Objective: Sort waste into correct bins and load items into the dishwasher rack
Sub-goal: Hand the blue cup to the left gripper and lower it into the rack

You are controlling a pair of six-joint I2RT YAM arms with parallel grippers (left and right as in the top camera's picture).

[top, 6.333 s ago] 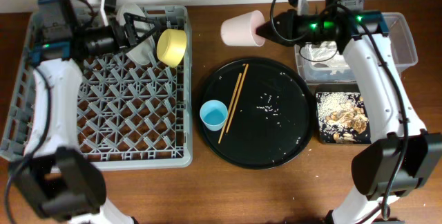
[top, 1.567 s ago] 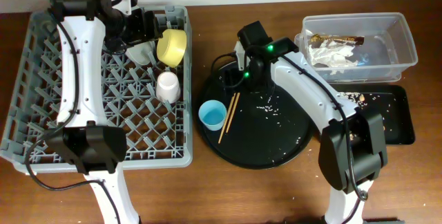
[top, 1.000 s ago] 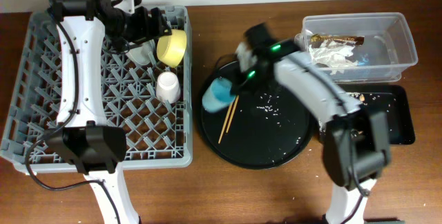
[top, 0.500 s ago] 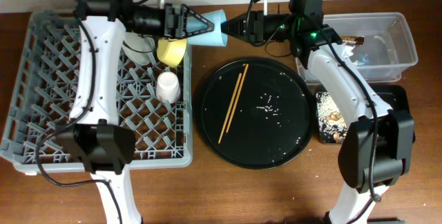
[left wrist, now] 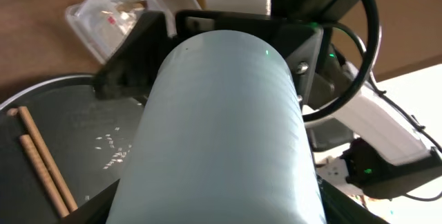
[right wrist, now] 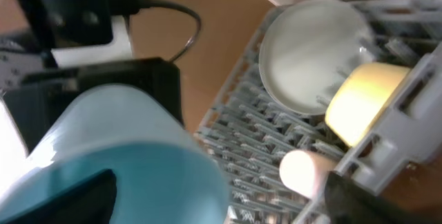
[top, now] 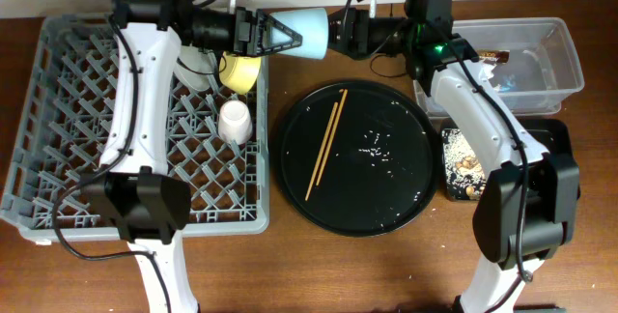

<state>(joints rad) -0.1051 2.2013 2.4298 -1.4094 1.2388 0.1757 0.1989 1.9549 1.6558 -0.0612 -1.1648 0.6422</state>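
Note:
The blue cup (top: 311,33) hangs on its side in the air behind the round black tray, between my two grippers. My left gripper (top: 285,35) is shut on it; in the left wrist view the cup (left wrist: 221,134) fills the space between the jaws of the left gripper (left wrist: 217,210). My right gripper (top: 336,35) is open at the cup's mouth. In the right wrist view one finger sits inside the cup (right wrist: 124,162) and the other stands wide to the right, around the right gripper (right wrist: 221,200). Two chopsticks (top: 325,142) lie on the round tray.
The dishwasher rack (top: 58,158) holds the pink cup (top: 233,120) upside down, the yellow bowl (top: 241,65) and the grey plate (top: 196,67). The clear tub (top: 565,62) holds tissue (top: 463,76). Food scraps (top: 468,173) lie in the shallow black tray (top: 560,158). Rice grains (top: 375,139) dot the round tray (top: 386,202).
The left gripper has shut on the blue cup and the right gripper has opened. Before that, the right arm lifted the cup from the round tray to the left gripper.

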